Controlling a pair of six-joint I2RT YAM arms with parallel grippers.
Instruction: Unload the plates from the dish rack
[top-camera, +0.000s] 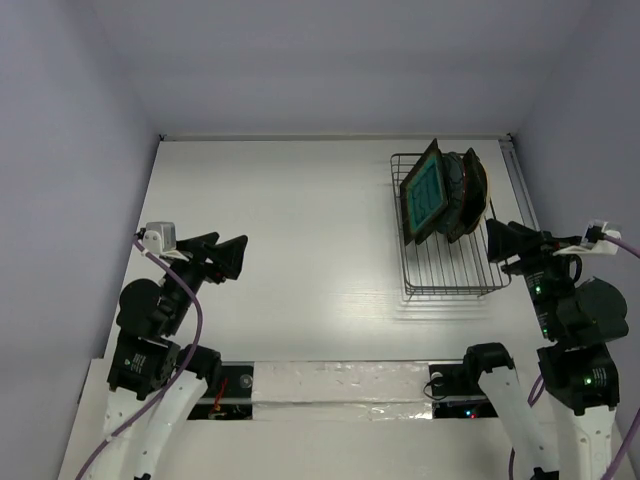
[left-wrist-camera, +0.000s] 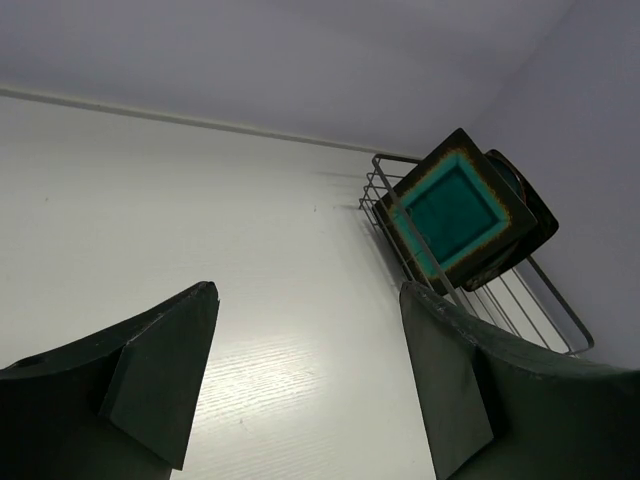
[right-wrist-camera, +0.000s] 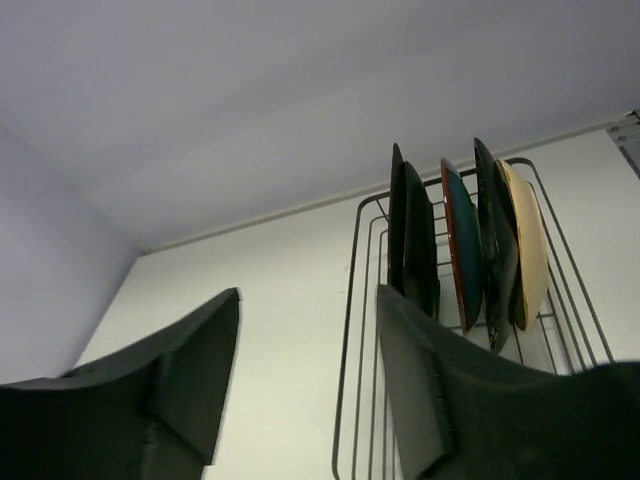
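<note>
Dark, thin wire makes up the dish rack (top-camera: 447, 278). It sits on the white table (top-camera: 290, 220) toward 2 o'clock in my overhead view, its long side running from 6 to 12. The plates (top-camera: 440, 195) stand on edge, packed together at the rack's 12 o'clock end, and the near half of the grid is bare.

The front one is a square plate (left-wrist-camera: 452, 207), teal-faced with a dark, brownish rim. It leans and faces roughly 8 o'clock, covering most of what stands behind it. From the right wrist I get them edge-on: dark edges on the left, a teal plate (right-wrist-camera: 462, 245) with a reddish rim, another dark edge, then a cream plate (right-wrist-camera: 530, 245) at the far right (the dark edges overlap, so I can't count them with confidence).

My left gripper (top-camera: 232, 258) is at 9 o'clock, well apart from the rack, with its jaws spread wide and nothing between them. My right gripper (top-camera: 498, 242) is just beside the rack's 3 o'clock side, its jaws also parted and empty. In its wrist view one finger hides the rack's lower right part.

Pale grey-lavender walls (top-camera: 70, 150) close in on three sides. A crinkled strip of silver tape (top-camera: 340, 385) runs along the 6 o'clock edge between the bases. Purple cables (top-camera: 197, 325) trail off each arm, and a white camera mount (top-camera: 160, 237) sits on the left wrist. Green lights (top-camera: 588, 380) glow on the right arm. I can read no writing at this size.
</note>
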